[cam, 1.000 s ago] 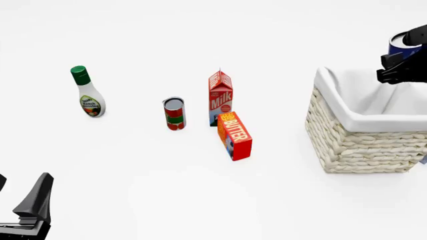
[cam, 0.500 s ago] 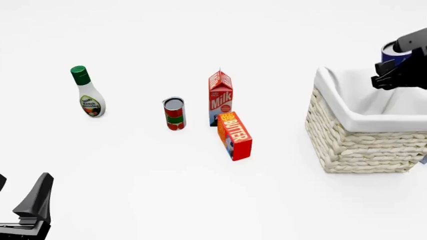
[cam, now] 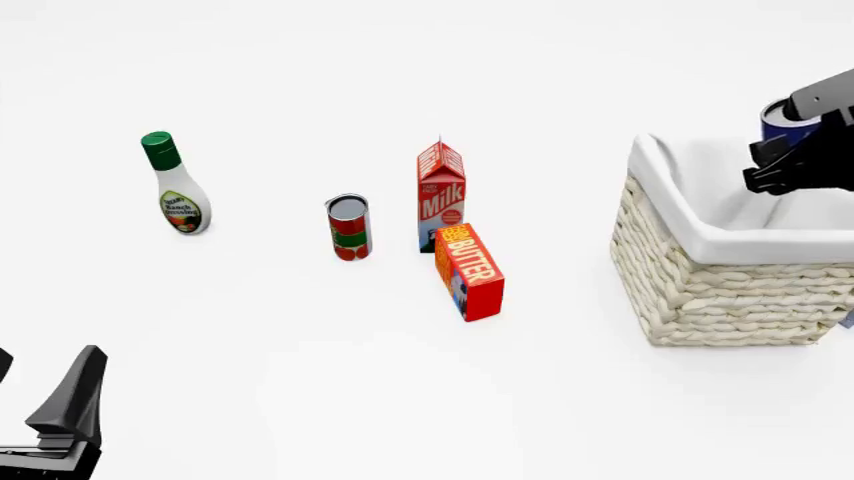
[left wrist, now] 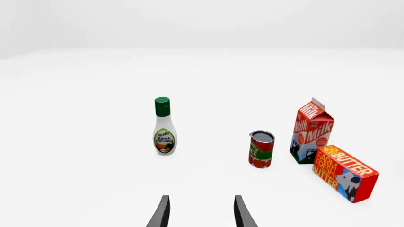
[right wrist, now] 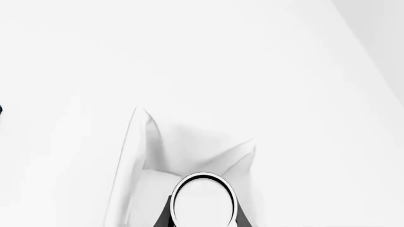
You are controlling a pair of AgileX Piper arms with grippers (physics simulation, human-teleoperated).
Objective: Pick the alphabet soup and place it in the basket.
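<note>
At the lower left corner of the front view the left gripper (cam: 47, 425) rests low over the table (cam: 267, 340), its two dark fingers (left wrist: 161, 213) spread apart with nothing between them. Toward the middle of the frame lies the butter box (cam: 469, 271), with the red-and-green can (cam: 348, 227) to its left and the milk carton (cam: 442, 193) upright just behind it. Farther left stands the ranch dressing bottle (cam: 176, 185). At the right edge sits the basket (cam: 727, 270), white lining folded over its rim. Above its opening, in the upper right, the right gripper (cam: 797, 150) is clamped around the alphabet soup (cam: 787, 118), held upright in the air; the right wrist view shows the can's pale top (right wrist: 203, 198) over the lining.
</note>
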